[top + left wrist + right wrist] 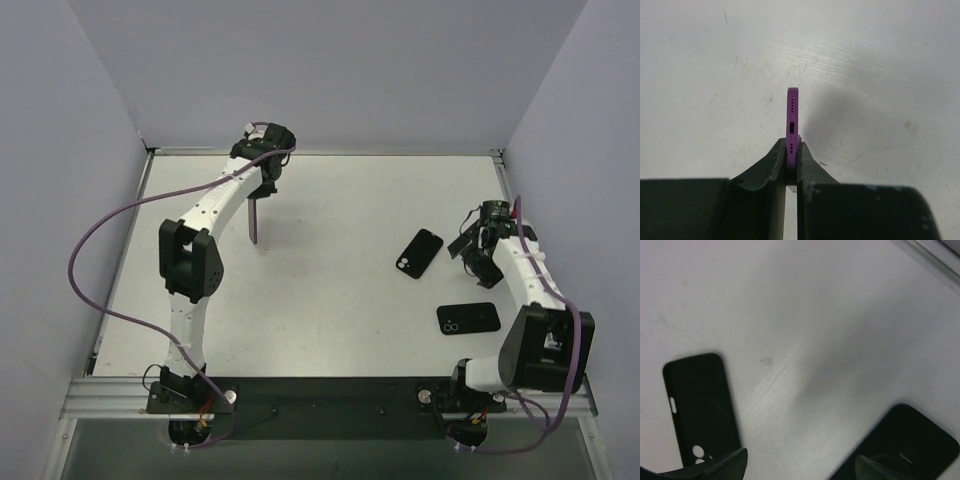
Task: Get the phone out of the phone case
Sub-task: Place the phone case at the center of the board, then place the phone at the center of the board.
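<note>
White tabletop (330, 300) sits beneath the purple phone (792, 110), which is upright and pinched edge-on in the left gripper (791, 145), well apart from the black case (419, 253). I'd tilt it gently and lay it flat. The right gripper (801, 458) gapes empty.

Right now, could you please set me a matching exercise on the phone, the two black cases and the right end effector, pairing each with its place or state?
Things:
1. purple phone
2. slanted black case
3. level black case
4. right end effector

Places or states:
A. open, holding nothing
B. flat on the table, nearest the right arm's base
C. clamped on edge in the left end effector
D. flat on the table, farther from the bases, beside the right end effector

Pairs: 1-C, 2-D, 3-B, 4-A.
</note>
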Controlling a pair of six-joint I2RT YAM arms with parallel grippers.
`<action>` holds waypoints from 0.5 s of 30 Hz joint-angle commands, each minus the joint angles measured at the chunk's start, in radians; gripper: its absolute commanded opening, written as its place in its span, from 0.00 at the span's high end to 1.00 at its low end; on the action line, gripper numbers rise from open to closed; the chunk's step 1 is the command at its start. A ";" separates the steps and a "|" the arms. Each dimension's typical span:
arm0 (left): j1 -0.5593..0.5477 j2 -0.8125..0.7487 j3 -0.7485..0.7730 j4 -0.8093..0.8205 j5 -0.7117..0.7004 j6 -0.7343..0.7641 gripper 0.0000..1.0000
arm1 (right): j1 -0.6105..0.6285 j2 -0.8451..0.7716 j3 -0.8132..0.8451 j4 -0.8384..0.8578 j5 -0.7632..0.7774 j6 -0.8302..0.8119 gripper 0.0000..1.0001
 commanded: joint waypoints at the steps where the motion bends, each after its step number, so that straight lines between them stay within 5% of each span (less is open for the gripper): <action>1: -0.020 0.179 0.269 -0.121 -0.205 0.043 1.00 | -0.014 -0.168 -0.168 -0.204 0.081 0.146 0.20; 5: -0.037 0.344 0.472 -0.198 -0.256 0.052 1.00 | -0.027 -0.282 -0.272 -0.295 0.062 0.270 0.21; 11: -0.063 0.399 0.441 -0.077 -0.166 0.081 1.00 | -0.069 -0.318 -0.364 -0.294 0.069 0.346 0.18; 15: -0.062 0.424 0.455 -0.072 -0.066 0.072 0.68 | -0.135 -0.261 -0.389 -0.242 -0.040 0.333 0.12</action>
